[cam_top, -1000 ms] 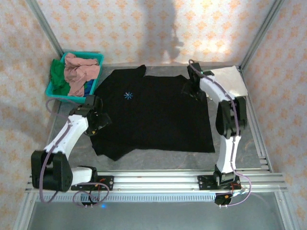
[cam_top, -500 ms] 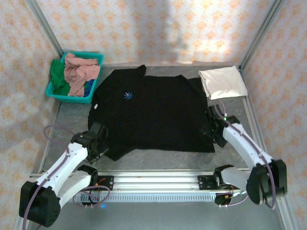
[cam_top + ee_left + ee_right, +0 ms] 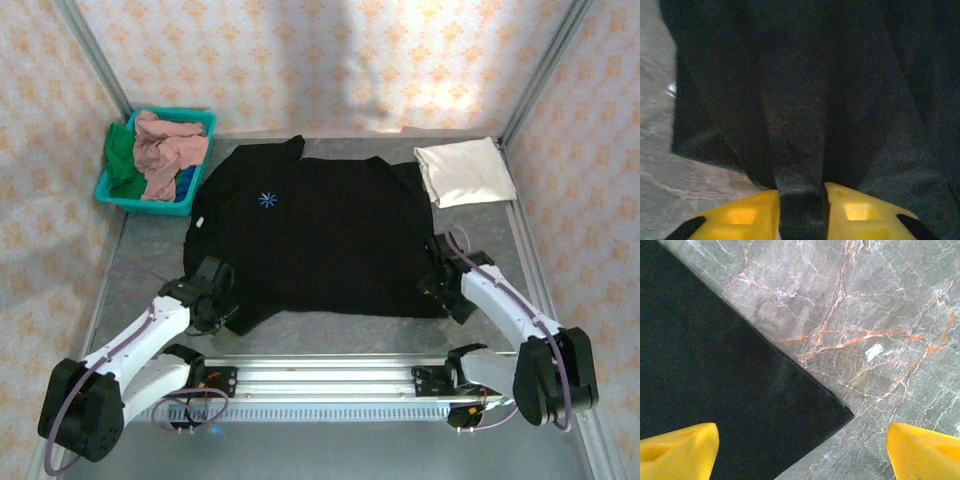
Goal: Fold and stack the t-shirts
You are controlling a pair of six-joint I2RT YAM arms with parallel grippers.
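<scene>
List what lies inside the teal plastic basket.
The teal plastic basket holds crumpled cloth: a pink t-shirt on top, a green t-shirt at left, a blue t-shirt peeking at its near right. Anything beneath is covered.

Walls [image 3: 300, 60] papered in pale pink with a repeating orange motif close in the top and both sides of the overhead view, and a brighter patch of light [image 3: 440, 95] falls on the back wall at upper right. Slim metal posts [image 3: 94, 58] slant down from the upper corners. The counter [image 3: 150, 250] is grey marble veined with orange, edged along the bottom by a silver rail [image 3: 330, 372].
</scene>
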